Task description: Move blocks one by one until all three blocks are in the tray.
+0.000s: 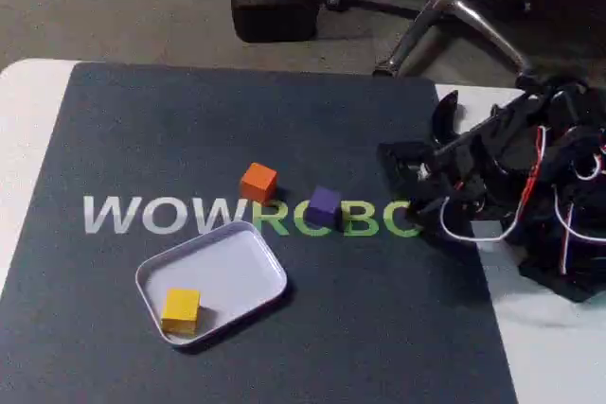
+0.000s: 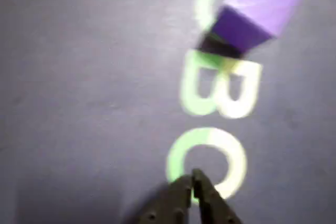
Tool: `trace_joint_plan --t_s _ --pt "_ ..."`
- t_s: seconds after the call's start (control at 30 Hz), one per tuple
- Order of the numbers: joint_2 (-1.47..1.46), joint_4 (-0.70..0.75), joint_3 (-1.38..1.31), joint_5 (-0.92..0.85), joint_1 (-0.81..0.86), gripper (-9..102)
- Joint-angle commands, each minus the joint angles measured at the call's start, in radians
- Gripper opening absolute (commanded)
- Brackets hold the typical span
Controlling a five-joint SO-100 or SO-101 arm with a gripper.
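A yellow block (image 1: 180, 308) lies inside the silvery tray (image 1: 252, 251) at the front left of the dark mat. Behind the tray, an orange block (image 1: 258, 181) rests on the mat, and a purple block (image 1: 324, 203) sits to its right on the green lettering. The purple block (image 2: 257, 10) also appears at the top right of the wrist view. My gripper (image 1: 393, 160) hovers to the right of the purple block. In the wrist view my gripper (image 2: 192, 178) has its fingertips pressed together over the green letter O, holding nothing.
The dark mat (image 1: 142, 130) with WOWROBO lettering covers most of the white table (image 1: 28, 111). The arm's body and wiring (image 1: 540, 196) stand at the right edge. An office chair base (image 1: 436, 7) is on the floor behind the table.
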Motion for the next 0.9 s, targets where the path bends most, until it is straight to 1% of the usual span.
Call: trace_joint_plan --t_s 0.0,0.1,0.33,0.5,0.6,0.77,0.87 --pt "0.000 -0.058 -0.061 -0.003 0.014 -8" --pt "0.000 -0.100 -0.109 0.002 0.003 -8" --pt "0.000 -0.083 -0.295 0.110 -0.092 -8" --pt "-0.051 -0.058 -0.382 0.146 -0.083 -7" --pt "-0.216 -0.015 -0.515 0.192 -0.078 -7" --pt "-0.632 0.126 -0.899 0.327 -0.117 -7" --pt "-0.824 0.143 -1.029 0.400 -0.140 -6"
